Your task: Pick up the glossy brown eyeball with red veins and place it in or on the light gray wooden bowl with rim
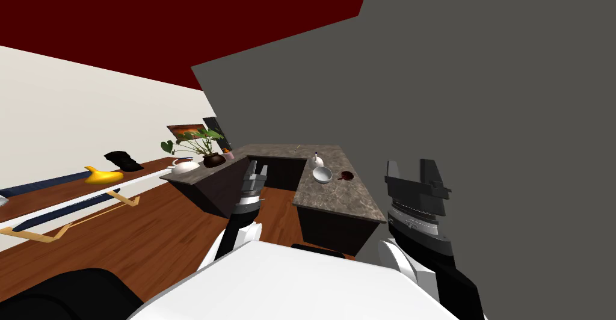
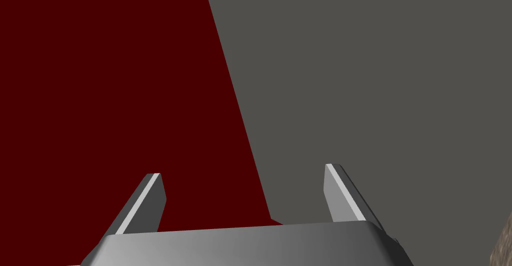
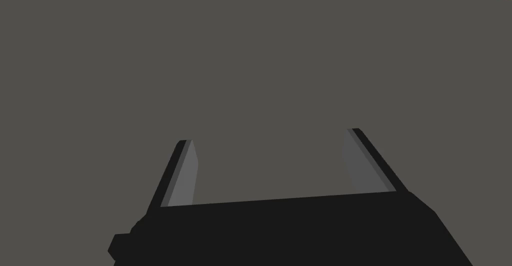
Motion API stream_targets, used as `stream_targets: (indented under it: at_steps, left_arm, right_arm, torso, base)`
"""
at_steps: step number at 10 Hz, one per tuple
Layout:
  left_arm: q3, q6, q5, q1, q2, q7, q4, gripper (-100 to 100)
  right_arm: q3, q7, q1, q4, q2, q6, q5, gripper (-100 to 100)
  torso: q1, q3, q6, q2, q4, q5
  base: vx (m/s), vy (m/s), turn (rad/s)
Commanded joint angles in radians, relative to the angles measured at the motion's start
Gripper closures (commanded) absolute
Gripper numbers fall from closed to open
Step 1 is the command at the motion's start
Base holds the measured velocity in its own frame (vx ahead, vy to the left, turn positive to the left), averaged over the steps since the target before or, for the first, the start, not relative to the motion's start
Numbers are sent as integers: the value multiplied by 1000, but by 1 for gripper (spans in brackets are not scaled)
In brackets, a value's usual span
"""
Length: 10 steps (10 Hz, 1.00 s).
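Counter, bowl beside eyeball, left claw, right claw both spread

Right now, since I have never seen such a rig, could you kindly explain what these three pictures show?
It is a two-armed robot. The wide picture comes from its head camera, looking down past its chest; the other two come from cameras on its hands, looking along the fingers. The left gripper and right gripper are both open and hold nothing. Ahead stands a stone-topped counter carrying a pale bowl, with a small dark brown ball, the eyeball, beside it.
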Motion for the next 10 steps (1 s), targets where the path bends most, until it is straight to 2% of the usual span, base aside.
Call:
stream_targets:
  at_steps: [1, 5, 6, 8, 9, 10]
  left_arm:
    - [0, 0, 0, 0, 0, 0, 0, 0]
    - [0, 0, 0, 0, 0, 0, 0, 0]
    - [0, 0, 0, 0, 0, 0, 0, 0]
    - [0, 0, 0, 0, 0, 0, 0, 0]
    - [0, 0, 0, 0, 0, 0, 0, 0]
    - [0, 0, 0, 0, 0, 0, 0, 0]
  right_arm:
    - [2, -3, -1, 4, -38, 6, 3, -100]
    - [6, -15, -11, 34, -156, 45, 26, -100]
    - [6, -15, -11, 34, -163, 45, 26, -100]
    - [8, -22, -19, 64, -228, 74, 46, -100]
    - [8, -22, -19, 64, -236, 74, 46, -100]
    - [8, -25, -25, 84, -277, 91, 58, -100]
  torso:
    - [0, 0, 0, 0, 0, 0]
    - [2, 1, 0, 2, 0, 0]
    - [2, 1, 0, 2, 1, 1]
    - [2, 1, 0, 2, 0, 0]
    - [3, 1, 0, 2, 0, 1]
    - [2, 1, 0, 2, 0, 1]
  base:
    - [-11, 10, 0]
    - [-32, 33, 9]
    - [-24, 35, 5]
    - [-29, 40, 33]
    - [-27, 39, 16]
    - [-25, 49, 37]
